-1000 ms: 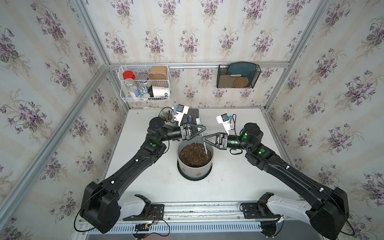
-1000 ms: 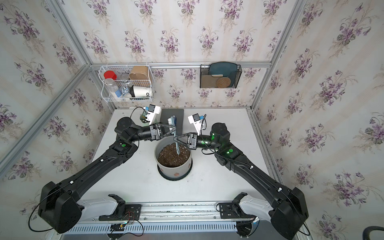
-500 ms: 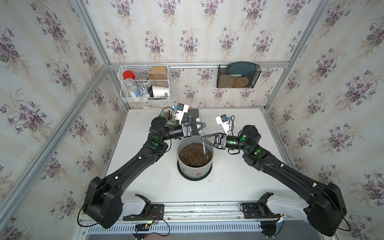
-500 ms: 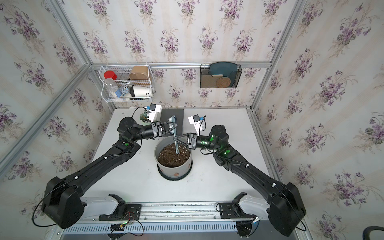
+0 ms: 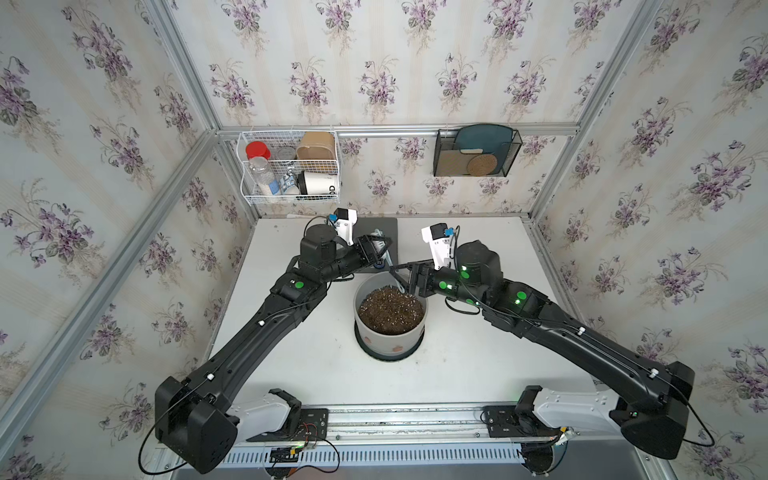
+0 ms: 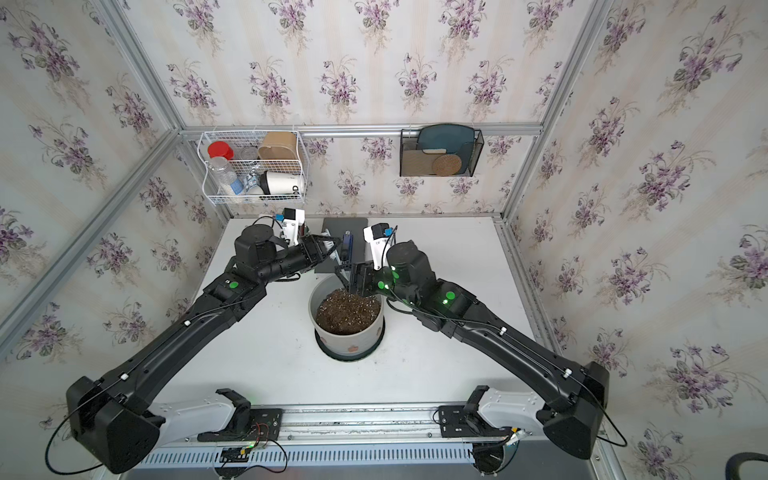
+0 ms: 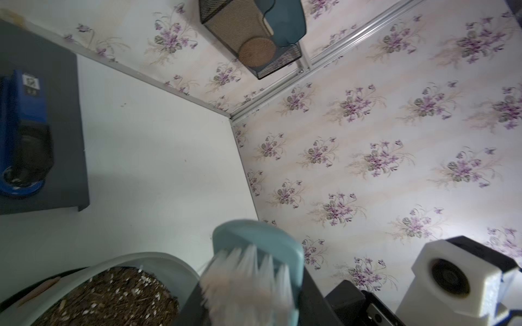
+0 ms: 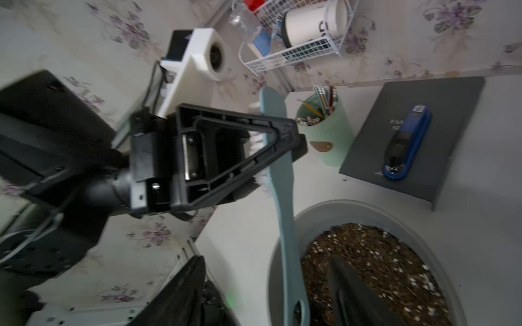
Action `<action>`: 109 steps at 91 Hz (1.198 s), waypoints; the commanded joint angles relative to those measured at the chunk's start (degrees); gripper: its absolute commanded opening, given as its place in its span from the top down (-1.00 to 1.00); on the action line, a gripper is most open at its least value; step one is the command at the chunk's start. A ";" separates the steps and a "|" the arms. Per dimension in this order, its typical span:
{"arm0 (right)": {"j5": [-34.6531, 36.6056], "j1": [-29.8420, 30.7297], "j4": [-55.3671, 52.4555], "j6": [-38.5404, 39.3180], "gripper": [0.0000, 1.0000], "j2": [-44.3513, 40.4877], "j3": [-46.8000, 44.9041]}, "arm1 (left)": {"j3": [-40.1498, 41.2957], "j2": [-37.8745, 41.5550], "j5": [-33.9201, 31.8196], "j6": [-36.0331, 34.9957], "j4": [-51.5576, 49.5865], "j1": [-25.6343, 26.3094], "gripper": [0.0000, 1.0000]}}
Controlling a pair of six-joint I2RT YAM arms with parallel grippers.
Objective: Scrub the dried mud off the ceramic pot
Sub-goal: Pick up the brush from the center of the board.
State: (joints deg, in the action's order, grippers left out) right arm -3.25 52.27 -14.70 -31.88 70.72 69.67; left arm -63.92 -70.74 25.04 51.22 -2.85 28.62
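my left hand (image 5: pixel 382 251) pinches the brush (image 8: pixel 284 197) head. right hand (image 5: pixel 402 277) spread around its handle, over the pot (image 5: pixel 388 338).

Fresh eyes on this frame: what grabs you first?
Mid-table sits the ceramic pot, full of dark speckled soil, with reddish-brown decorative marks on its front wall. Just above its far rim, a pale blue brush bridges the two arms: the left gripper is shut on its bristle head, and the right gripper stands open around the handle.
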 commanded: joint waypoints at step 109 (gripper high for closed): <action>19.14 1.81 -8.51 0.82 1.00 1.60 0.06 | -0.15 0.00 -7.56 -1.35 -10.28 -1.00 -0.38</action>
State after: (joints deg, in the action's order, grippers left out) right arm 7.07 54.92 -19.49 -28.05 74.61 69.52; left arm -62.59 -71.64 21.80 56.12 -7.70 28.21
